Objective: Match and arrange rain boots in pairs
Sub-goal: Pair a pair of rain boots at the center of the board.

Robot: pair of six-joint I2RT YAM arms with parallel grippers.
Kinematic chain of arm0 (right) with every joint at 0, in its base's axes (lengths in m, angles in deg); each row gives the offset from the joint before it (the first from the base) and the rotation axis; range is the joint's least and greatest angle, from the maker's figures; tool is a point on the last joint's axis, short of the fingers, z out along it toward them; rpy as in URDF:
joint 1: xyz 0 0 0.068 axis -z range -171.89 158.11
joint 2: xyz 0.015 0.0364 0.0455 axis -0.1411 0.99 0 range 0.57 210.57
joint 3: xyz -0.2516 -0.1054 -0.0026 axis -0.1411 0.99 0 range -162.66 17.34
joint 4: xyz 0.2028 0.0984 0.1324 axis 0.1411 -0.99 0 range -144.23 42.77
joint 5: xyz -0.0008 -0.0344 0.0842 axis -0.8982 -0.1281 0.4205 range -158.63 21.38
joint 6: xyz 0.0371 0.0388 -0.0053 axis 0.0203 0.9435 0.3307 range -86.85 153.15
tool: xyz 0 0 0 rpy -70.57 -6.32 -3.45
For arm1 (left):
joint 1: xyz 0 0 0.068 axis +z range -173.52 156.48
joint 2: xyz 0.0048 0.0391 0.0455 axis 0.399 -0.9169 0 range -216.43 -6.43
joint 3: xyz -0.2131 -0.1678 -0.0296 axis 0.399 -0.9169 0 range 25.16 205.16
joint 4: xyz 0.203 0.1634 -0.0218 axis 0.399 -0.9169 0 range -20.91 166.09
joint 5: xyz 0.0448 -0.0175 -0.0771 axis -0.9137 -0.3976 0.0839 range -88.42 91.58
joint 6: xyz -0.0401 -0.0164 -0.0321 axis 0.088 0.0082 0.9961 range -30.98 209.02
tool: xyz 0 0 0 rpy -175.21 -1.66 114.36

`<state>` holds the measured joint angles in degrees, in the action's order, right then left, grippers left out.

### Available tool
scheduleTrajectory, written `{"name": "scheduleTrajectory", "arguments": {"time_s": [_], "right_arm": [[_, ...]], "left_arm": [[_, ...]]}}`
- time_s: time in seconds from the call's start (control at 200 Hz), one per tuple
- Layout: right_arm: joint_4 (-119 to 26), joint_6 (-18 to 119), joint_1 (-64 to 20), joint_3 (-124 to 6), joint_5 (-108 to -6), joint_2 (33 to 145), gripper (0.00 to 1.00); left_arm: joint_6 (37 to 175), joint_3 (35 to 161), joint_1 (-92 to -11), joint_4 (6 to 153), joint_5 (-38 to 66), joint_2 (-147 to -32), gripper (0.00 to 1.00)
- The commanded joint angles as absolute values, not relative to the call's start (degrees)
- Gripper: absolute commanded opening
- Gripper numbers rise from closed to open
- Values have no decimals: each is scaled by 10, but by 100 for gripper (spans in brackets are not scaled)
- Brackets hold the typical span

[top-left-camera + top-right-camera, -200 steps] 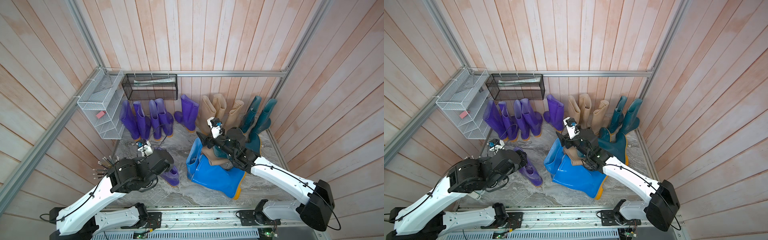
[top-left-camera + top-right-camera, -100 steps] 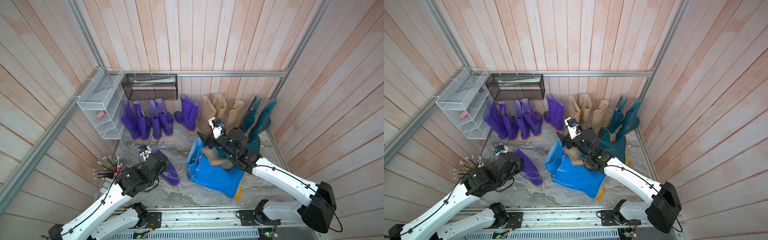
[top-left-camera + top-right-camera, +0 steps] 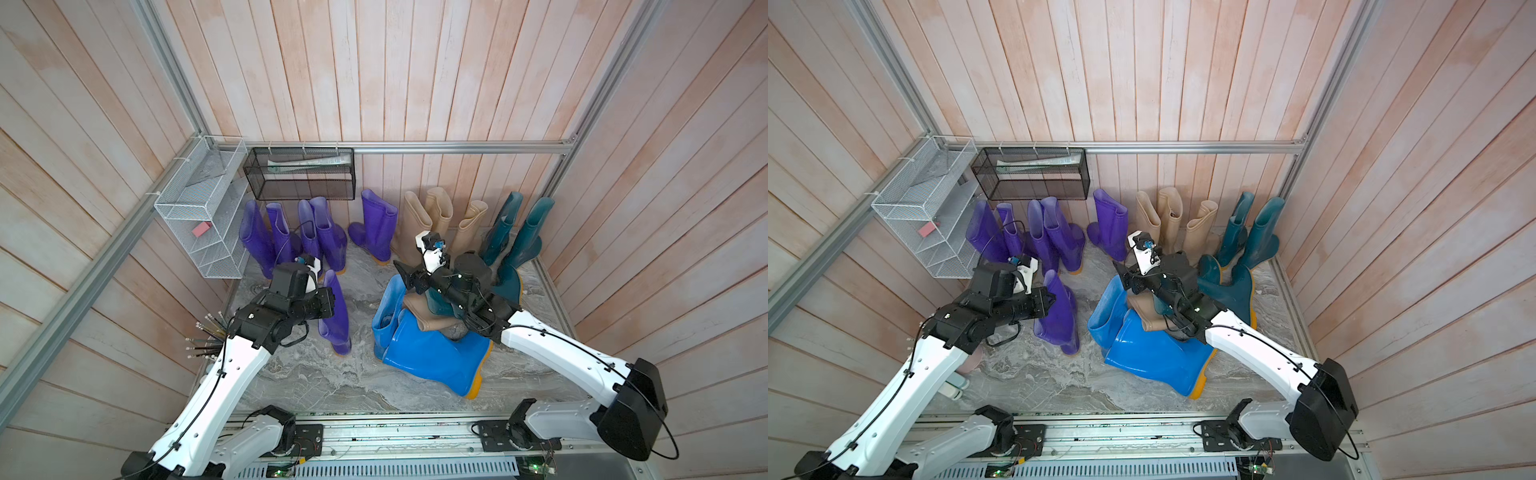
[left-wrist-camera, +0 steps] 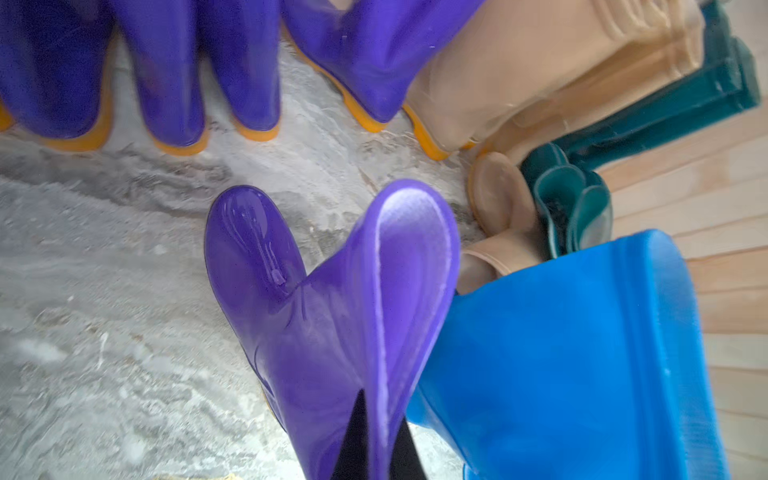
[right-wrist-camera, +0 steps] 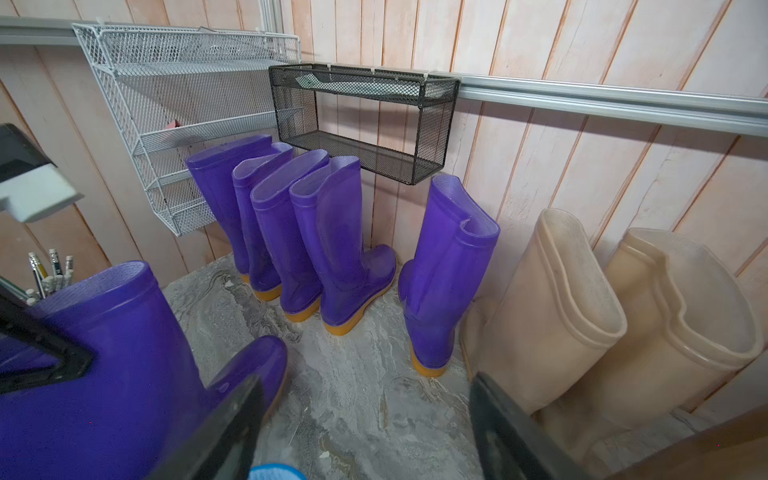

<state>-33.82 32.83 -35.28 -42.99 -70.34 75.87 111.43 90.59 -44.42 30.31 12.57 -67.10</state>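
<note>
My left gripper (image 3: 331,300) (image 4: 382,415) is shut on the pinched top rim of a purple rain boot (image 3: 337,322) (image 3: 1059,320) (image 4: 286,324) at the floor's left middle. That boot stands roughly upright, toe toward the back row. My right gripper (image 3: 405,276) (image 5: 365,415) hangs open and empty above a pile of lying boots: a bright blue boot (image 3: 432,355), a beige one (image 3: 422,316) and a dark teal one (image 3: 509,286). Along the back wall stand several purple boots (image 3: 291,237) (image 5: 291,232), a lone purple boot (image 3: 376,226), beige boots (image 3: 432,216) and teal boots (image 3: 519,228).
A white wire shelf (image 3: 195,216) hangs on the left wall and a black mesh basket (image 3: 303,174) on the back wall above the purple row. A cup of pencils (image 3: 203,336) sits at the left edge by my left arm. Wooden walls close three sides.
My left gripper has closed on the purple boot's rim, and the boot has come up from lying on the floor to standing. My right arm has barely moved.
</note>
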Motion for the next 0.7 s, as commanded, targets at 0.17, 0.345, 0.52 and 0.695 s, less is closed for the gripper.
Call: {"name": "scheduleTrajectory", "arguments": {"time_s": [0.17, 0.345, 0.52, 0.695], "right_arm": [[-350, 324, -336, -467, -691, 782, 79], [-350, 331, -320, -484, -679, 804, 79], [-342, 345, -292, -517, -650, 849, 78], [-352, 354, -261, -587, -614, 935, 77]], "left_arm": [[1025, 965, -424, 435, 201, -750, 0], [1001, 1010, -418, 454, 152, -818, 0], [992, 1053, -414, 479, 150, -871, 0], [992, 1086, -400, 512, 180, -925, 0]]}}
